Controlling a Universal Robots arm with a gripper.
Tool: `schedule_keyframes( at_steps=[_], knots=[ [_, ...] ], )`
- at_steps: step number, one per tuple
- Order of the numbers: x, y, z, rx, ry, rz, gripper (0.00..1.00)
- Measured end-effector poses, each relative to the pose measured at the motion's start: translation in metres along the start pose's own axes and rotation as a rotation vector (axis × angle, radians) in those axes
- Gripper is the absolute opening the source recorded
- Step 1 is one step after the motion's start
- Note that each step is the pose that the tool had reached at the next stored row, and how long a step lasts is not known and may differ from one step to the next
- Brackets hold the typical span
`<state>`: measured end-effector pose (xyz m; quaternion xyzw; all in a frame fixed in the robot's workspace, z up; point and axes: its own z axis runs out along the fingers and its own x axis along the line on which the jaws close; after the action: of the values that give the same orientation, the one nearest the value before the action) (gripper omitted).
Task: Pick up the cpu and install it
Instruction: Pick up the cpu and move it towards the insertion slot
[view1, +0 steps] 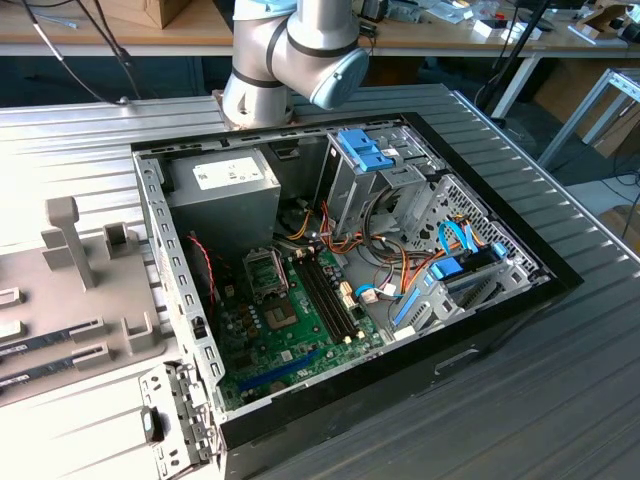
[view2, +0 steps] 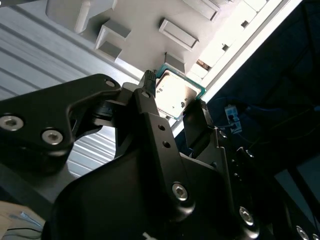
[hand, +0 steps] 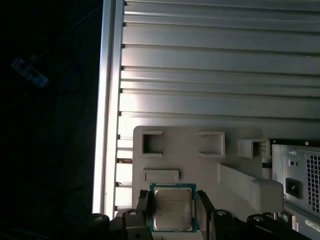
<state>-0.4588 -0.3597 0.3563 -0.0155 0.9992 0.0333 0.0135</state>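
Scene: ribbed metal worktop (view1: 560, 400) carrying an open computer case (view1: 400, 385) and, towards the exterior view's left, a pale grey fixture tray (view1: 130, 335)
Arm: grey robot arm (view1: 290, 50) standing by the side of the case where the power-supply box sits, seen in the exterior view
Tool: black tool (hand: 172, 206) closed on the cpu (hand: 172, 210), with one finger (hand: 204, 207) pressed against each of two opposite sides
Cpu: small and square, with a silver top and a thin green rim, gripped between the fingers in both wrist views
Cpu position: over the fixture tray, just beside a small moulded rectangle (hand: 161, 175), near a worktop edge with dark floor beyond; lifted clear of the tray
Tray: square notches and raised blocks moulded into its surface; long narrow memory sticks (view1: 75, 330) lying in slots in the exterior view
Case interior: green motherboard (view1: 270, 345) lying flat, square metal socket frame (view1: 266, 272) on it, grey power-supply box (view1: 222, 185) in the corner nearest the arm, blue drive brackets (view1: 365, 150) and bundled cables (view1: 380, 235) towards the exterior view's right
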Motion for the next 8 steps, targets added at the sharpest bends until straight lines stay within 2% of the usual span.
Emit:
schedule_keyframes(
  at_steps=[8],
  knots=[
    [-0.0002,0.0006,-0.0087,-0.0001,-0.0001,0.0,0.47]
  ],
)
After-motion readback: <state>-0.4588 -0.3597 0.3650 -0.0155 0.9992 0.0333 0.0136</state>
